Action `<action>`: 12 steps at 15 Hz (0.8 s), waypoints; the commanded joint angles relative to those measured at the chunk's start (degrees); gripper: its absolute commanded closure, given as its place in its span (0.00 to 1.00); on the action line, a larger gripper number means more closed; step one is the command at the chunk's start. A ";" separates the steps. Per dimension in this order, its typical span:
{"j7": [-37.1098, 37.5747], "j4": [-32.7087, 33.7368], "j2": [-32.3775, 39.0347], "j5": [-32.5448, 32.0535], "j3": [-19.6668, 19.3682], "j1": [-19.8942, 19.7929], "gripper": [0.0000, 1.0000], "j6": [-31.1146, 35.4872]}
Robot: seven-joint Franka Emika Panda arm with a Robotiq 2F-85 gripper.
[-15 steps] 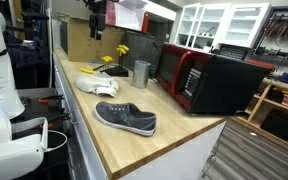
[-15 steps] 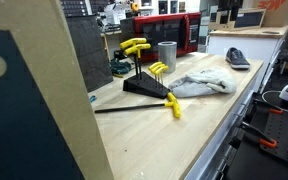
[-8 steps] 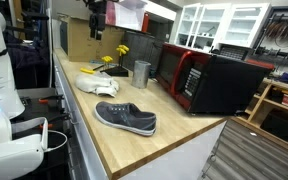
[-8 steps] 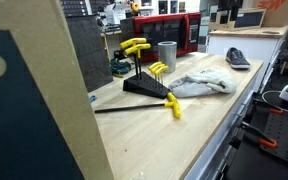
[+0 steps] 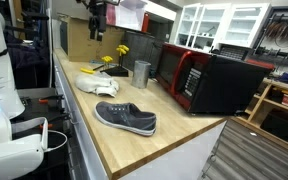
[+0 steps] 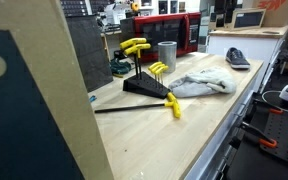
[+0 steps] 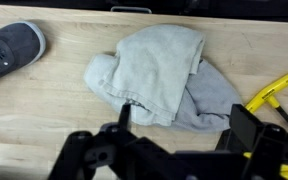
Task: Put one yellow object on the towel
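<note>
While nothing but the gripper seems to have moved since half a second ago, the long wooden counter (image 5: 174, 135) holds a red-and-black microwave (image 5: 199, 80) at its far side. A grey shoe (image 5: 126, 118) lies near the front edge. The gripper (image 5: 97, 30) hangs high over the crumpled towel (image 7: 159, 75), jaws spread wide and empty in the wrist view. A rack of yellow keys (image 6: 144, 72) stands beside the towel. One loose key (image 6: 173, 106) lies on the wood just beside the towel, not on it.
</note>
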 commanded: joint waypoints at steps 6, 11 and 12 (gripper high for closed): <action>-3.40 9.45 12.48 -4.57 4.18 2.95 0.00 1.62; -4.99 15.49 18.57 -6.09 4.80 3.69 0.00 2.68; -6.18 16.98 19.82 -5.98 4.64 3.79 0.00 2.71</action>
